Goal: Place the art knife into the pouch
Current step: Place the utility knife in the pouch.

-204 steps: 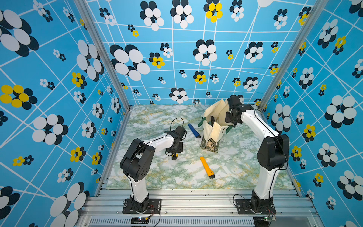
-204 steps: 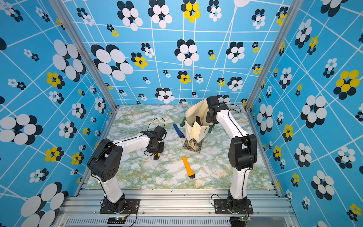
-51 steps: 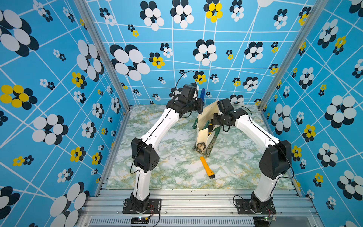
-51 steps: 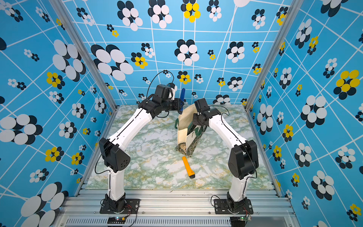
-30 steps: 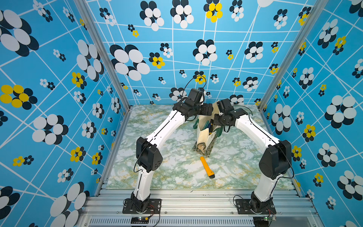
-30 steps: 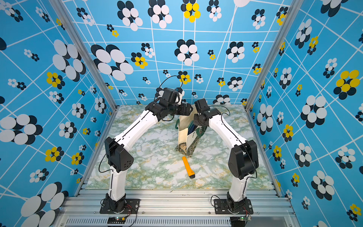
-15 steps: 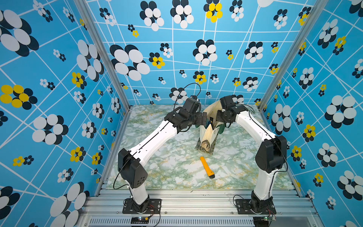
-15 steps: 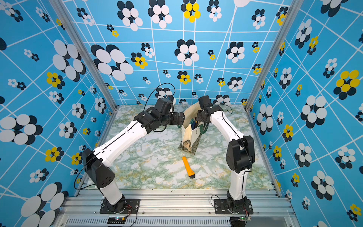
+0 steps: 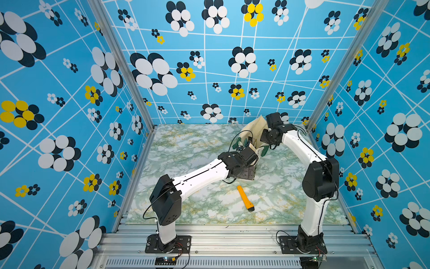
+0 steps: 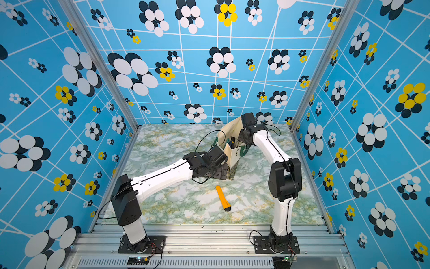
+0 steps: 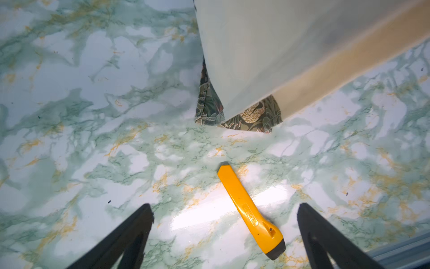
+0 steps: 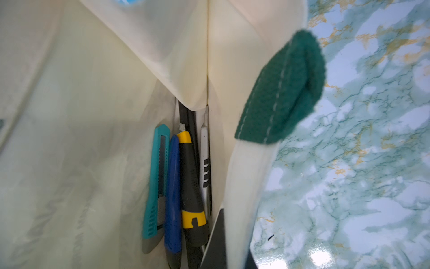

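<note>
The cream pouch [image 9: 254,130] [image 10: 232,132] stands at the back of the marble table. My right gripper [image 12: 232,253] [image 9: 265,139] is shut on its rim and holds the mouth apart. Inside, a blue art knife [image 12: 173,198] lies among a teal knife [image 12: 154,186], a yellow-black knife [image 12: 190,186] and a white one [image 12: 204,167]. My left gripper [image 11: 224,207] [image 10: 221,173] hangs open and empty in front of the pouch's leafy bottom band [image 11: 253,116]. An orange art knife [image 11: 250,210] [image 9: 245,198] lies flat on the table below it.
A dark green handle [image 12: 283,93] droops over the pouch's rim beside my right gripper. Blue patterned walls close in the table [image 9: 186,149] on three sides, and a metal rail [image 9: 232,235] runs along the front edge.
My left gripper let the blue art knife drop into the pouch, opened fully, then drew back and down toward the front. The right gripper kept hold of the rim.
</note>
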